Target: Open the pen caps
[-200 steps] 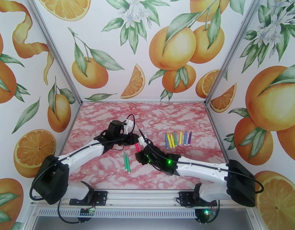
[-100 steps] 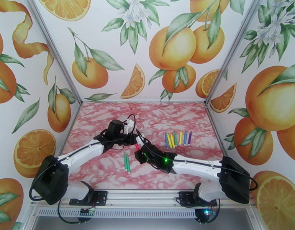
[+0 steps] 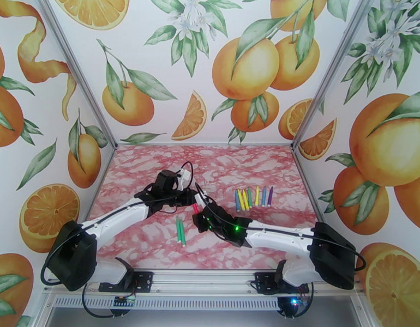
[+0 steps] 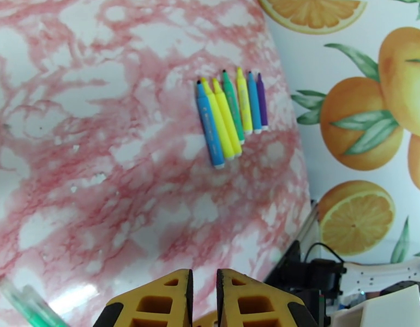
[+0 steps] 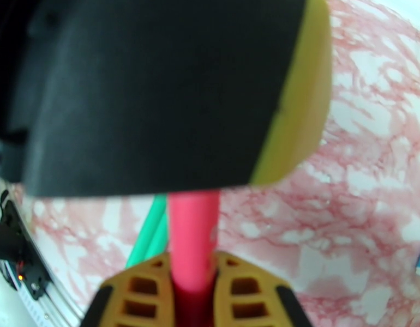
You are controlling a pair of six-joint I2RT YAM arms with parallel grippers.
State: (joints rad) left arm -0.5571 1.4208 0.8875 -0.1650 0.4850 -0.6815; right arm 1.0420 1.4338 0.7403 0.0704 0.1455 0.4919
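Right jaws: clenched on the red pen (image 5: 192, 224), which sticks straight out from between them.
Left jaws: closed to a thin slit. The pen's far end runs in behind one of their fingers (image 5: 155, 88), so they appear to be grasping that end.
Cap: hidden. I cannot tell which jaws have the cap and which have the barrel.
Other pens: the green pens (image 5: 149, 235) lie on the tabletop (image 3: 133, 246) just beside and below the right jaws. The row of pens (image 4: 232, 115) lies well ahead of the left jaws.
Risk, same part: if both jaws pinch the same piece, pulling separates nothing and the pen just slides through one grip.
Risk, slip: the barrel is thin and smooth, so a light pinch may let go before the cap does.
Risk, bend: a pull that is not in line with the pen would lever it sideways and jam the cap or twist it out of the jaws.
Risk, sudden release: when the cap pops off, the arms could jerk apart and fling a piece off the tabletop.
Risk, clutter: a dropped piece could land among the green pens below the right jaws and be hard to pick up again.
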